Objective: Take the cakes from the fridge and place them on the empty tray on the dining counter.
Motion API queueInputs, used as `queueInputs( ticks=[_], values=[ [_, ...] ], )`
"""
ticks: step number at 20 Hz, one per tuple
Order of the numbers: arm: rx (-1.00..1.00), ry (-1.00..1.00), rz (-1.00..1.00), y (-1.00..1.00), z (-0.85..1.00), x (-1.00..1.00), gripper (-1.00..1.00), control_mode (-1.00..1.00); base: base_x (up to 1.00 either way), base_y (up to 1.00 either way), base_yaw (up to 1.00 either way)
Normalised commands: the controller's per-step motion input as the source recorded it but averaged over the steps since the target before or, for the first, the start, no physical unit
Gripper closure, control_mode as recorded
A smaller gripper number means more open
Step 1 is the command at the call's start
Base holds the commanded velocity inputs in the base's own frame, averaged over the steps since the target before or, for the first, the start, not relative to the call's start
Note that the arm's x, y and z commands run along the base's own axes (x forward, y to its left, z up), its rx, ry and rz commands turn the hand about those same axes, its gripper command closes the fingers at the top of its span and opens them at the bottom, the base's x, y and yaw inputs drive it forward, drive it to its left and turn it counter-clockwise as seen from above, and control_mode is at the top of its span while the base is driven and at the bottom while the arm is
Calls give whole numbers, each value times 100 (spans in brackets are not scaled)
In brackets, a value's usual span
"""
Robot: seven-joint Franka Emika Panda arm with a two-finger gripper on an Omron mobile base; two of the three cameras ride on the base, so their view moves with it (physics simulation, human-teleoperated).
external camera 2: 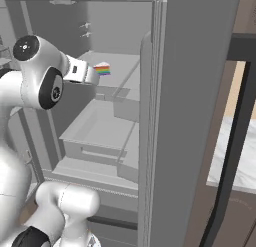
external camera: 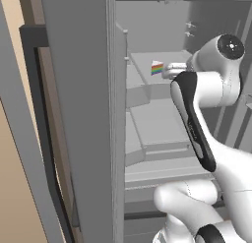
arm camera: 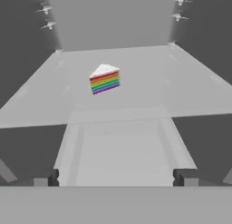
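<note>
The gripper point(arm camera: 115, 177) has its jaws spread wide with nothing between them; in the hand view its two dark fingertips point(arm camera: 45, 177) stand far apart near the bottom corners, and only their ends show. Ahead of them, well apart and untouched, lies one cake point(arm camera: 105, 79), a rainbow-layered wedge with white frosting on top. It sits on the upper shelf point(arm camera: 149, 82) of the fridge point(external camera: 83, 114), towards the shelf's middle and a little left of the line that runs between the jaws, nearer the shelf's front edge than its back. Below the shelf's front edge a lower drawer-like bin point(arm camera: 120, 150) runs towards the fingertips.

In the left base view the hand is mostly covered by the arm's own white and dark links, so the jaws cannot be made out there; the cake point(external camera: 157, 68) shows just beside the white end of the hand. In the right base view the hand's end reaches in above the shelf and the cake point(external camera 2: 103, 69) shows just beyond it. Only one slice can be made out.

The fridge's open doors stand edge-on in both base views and hide much of the inside. At the right edge of the right base view a cut-off piece of the marbled dining counter point(external camera 2: 240, 156) shows behind a dark post.
</note>
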Motion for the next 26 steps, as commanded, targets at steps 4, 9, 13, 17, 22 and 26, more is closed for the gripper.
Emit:
queueInputs(
  ticks=[4, 9, 13, 17, 22, 26],
  values=[
    [0, 14, -1, 0, 25, 57, -100, -100, 0, 0, 0],
    [-1, 0, 0, 0, 0, 61, -100, -100, 0, 0, 0],
    [0, 0, -2, 0, 0, 56, -100, -100, 0, 0, 0],
    [0, 0, -5, 1, 0, 52, -100, -100, 0, 0, 0],
    [0, 2, -12, 7, 0, 49, -100, -100, 0, 0, 0],
    [0, 1, -15, 10, 0, 43, -100, -100, 0, 0, 0]
  ],
)
